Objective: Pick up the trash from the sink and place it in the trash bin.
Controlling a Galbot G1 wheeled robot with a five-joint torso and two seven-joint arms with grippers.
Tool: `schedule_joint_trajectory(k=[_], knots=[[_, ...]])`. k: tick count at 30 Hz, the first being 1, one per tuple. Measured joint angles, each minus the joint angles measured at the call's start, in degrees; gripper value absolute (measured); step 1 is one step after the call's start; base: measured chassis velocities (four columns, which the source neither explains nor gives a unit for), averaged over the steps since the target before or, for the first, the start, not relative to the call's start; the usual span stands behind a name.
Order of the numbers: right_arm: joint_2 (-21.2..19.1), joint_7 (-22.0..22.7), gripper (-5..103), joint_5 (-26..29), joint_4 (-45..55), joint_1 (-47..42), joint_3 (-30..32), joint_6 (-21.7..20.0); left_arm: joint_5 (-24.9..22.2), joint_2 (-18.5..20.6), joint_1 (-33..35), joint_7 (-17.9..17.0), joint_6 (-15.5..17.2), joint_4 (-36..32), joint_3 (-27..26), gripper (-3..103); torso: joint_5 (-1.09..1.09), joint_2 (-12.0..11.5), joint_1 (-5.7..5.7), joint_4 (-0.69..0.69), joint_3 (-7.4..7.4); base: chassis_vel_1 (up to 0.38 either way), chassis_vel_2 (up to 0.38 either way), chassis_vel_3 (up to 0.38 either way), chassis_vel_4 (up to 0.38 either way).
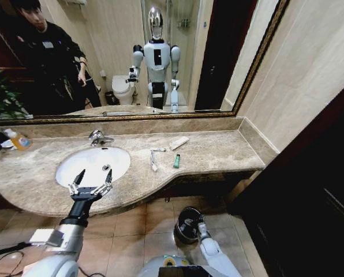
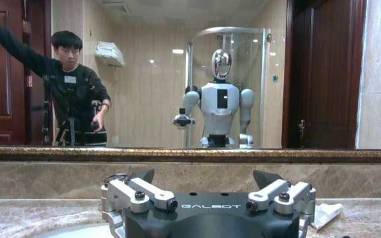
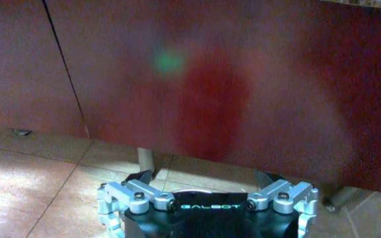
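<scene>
The white oval sink (image 1: 79,167) is set in a beige marble countertop (image 1: 218,153). To its right on the counter lie pieces of trash: a white toothbrush (image 1: 153,161), a short white stick (image 1: 158,149), a small green tube (image 1: 176,161) and a flat white packet (image 1: 179,142). My left gripper (image 1: 91,182) hovers open over the basin's front rim, holding nothing; its wrist view shows its spread fingers (image 2: 141,191) and the packet (image 2: 326,214). The black trash bin (image 1: 186,228) stands on the floor below. My right gripper (image 1: 201,222) is low over the bin, open (image 3: 204,176) and empty.
A chrome faucet (image 1: 98,137) stands behind the basin. A bottle of orange liquid (image 1: 19,140) sits at the counter's far left. A mirror (image 1: 160,57) backs the counter. Dark red cabinet fronts (image 3: 210,89) run under the counter, and a dark door (image 1: 316,190) is on the right.
</scene>
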Motion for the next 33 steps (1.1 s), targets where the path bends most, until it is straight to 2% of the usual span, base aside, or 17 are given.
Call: schedule_joint_trajectory(k=[4, 12, 15, 17, 18, 20, 22, 29, 33], knots=[[-0.45, 0.0, 100, 0.09, 1.83, -1.12, -0.31, -0.13, 0.0, 0.0, 0.0, 0.0, 0.0, 0.0, 0.0, 100, 0.01, 0.0, 0.0, 0.0, 0.0, 0.0, 0.0, 0.0, 0.0], [-3.57, 0.0, 100, 1.64, 16.01, -8.63, -1.99, 0.13, 0.0, 0.0, 0.0, 0.0, 0.0, 0.0, 0.0, 100, 0.0, 0.0, 0.0, 0.0, 0.0, 0.0, 0.0, 0.0, 0.0], [-5.65, 0.26, 100, 2.18, 26.51, -13.78, -1.19, 2.98, 0.0, 0.0, 0.0, 0.0, 0.0, 0.0, 0.0, 100, 0.0, 0.0, 0.0, 0.0, 0.0, 0.0, 0.0, 0.0, 0.0], [-5.96, 0.43, 100, 2.23, 27.88, -14.41, -1.08, 3.53, 0.0, 0.0, 0.0, 0.0, 0.0, 0.0, 0.0, 100, 0.0, 0.0, 0.0, 0.0, 0.0, 0.0, 0.0, 0.0, 0.0], [-6.99, 1.13, 100, 2.04, 32.7, -16.53, -0.51, 5.39, 0.0, 0.0, 0.0, 0.0, 0.0, 0.0, 0.0, 100, 0.02, 0.0, 0.0, 0.0, 0.0, 0.0, 0.0, 0.0, 0.0], [-7.68, 1.35, 100, 2.08, 35.78, -17.76, -0.25, 5.76, 0.0, 0.0, 0.0, 0.0, 0.0, 0.0, 0.0, 100, 0.01, 0.0, 0.0, 0.0, 0.0, 0.0, 0.0, 0.0, 0.0], [-9.23, 1.82, 100, 3.36, 43.7, -21.15, 0.06, 5.74, 0.0, 0.0, 0.0, 0.0, 0.0, 0.0, -0.01, 100, 0.0, 0.0, 0.0, 0.0, 0.0, 0.0, 0.0, 0.0, 0.0], [-10.45, 3.07, 100, 4.06, 56.52, -25.62, 0.38, 5.33, 0.0, 0.0, 0.0, 0.0, 0.0, 0.0, 0.0, 100, 0.0, 0.0, 0.0, -0.01, 0.0, 0.0, 0.0, 0.0, 0.0], [-9.82, 4.04, 100, 4.04, 62.33, -24.05, -0.83, 1.83, 0.0, 0.0, 0.0, 0.0, 0.0, 0.0, 0.0, 100, -0.01, 0.01, -0.01, -0.01, 0.0, 0.0, 0.0, 0.0, 0.0]])
